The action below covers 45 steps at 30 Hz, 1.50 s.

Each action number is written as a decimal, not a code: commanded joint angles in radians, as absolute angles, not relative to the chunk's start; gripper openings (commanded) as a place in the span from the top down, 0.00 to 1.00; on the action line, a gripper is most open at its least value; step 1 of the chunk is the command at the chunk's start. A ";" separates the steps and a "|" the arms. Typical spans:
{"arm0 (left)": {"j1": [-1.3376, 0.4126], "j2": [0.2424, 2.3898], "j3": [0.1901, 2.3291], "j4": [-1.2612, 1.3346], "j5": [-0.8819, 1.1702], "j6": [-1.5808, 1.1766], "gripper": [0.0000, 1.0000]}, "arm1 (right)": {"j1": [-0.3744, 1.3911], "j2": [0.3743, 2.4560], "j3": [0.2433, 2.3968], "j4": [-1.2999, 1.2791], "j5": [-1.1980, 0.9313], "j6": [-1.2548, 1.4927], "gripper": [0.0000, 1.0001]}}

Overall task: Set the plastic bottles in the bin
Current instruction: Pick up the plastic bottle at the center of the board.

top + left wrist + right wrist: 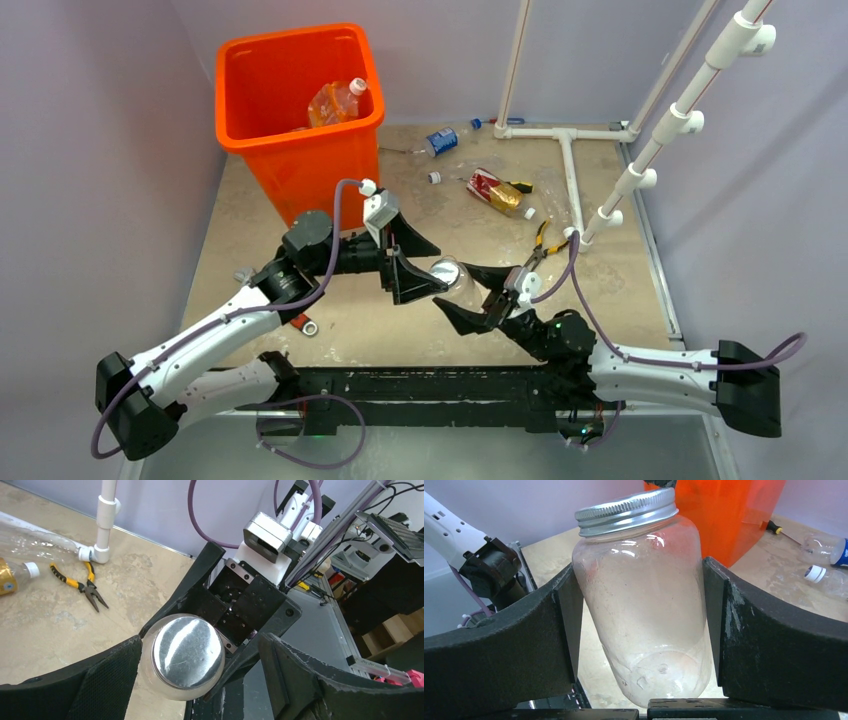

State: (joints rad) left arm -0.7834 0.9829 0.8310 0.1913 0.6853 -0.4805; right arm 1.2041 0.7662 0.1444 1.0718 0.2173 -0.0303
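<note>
My right gripper [455, 287] is shut on a clear jar [452, 274] with a silver screw lid and holds it above the table; in the right wrist view both pads press the jar's sides [644, 605]. My left gripper [440, 268] is open and faces it, its fingers either side of the lid [187, 652]; the left finger [107, 680] touches the jar, the right one stands apart. The orange bin [300, 150] stands at the back left with an orange-tinted bottle [335, 102] inside. Crushed bottles lie at the back: a blue-labelled one [440, 140] and a red-labelled one [485, 186].
Yellow-handled pliers [540, 245] lie just right of the grippers. A white pipe frame [572, 180] stands at the back right. A red-handled wrench [300, 322] pokes out under the left arm. A screwdriver [774, 527] lies beside the bin [734, 515].
</note>
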 commanded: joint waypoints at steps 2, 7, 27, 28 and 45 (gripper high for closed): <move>-0.769 0.951 0.850 0.172 0.593 -0.418 0.14 | 1.207 0.754 0.155 1.082 0.221 -0.030 0.66; -0.774 0.967 0.851 0.134 0.594 -0.380 0.14 | 1.207 0.767 0.158 1.080 0.231 -0.029 0.66; -0.838 0.995 0.830 0.036 0.544 -0.276 0.30 | 1.207 0.845 0.198 1.089 0.264 -0.015 0.67; -0.839 0.996 0.830 0.032 0.539 -0.275 0.29 | 1.207 0.845 0.198 1.091 0.264 -0.015 0.66; -0.847 1.003 0.825 0.028 0.551 -0.276 0.30 | 1.207 0.828 0.200 1.081 0.272 -0.015 0.67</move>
State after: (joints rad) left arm -0.8394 1.0008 0.8310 0.0181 0.5323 -0.2798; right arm 1.2045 0.8455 0.1535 1.0466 0.2451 -0.0154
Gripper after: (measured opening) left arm 0.638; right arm 0.781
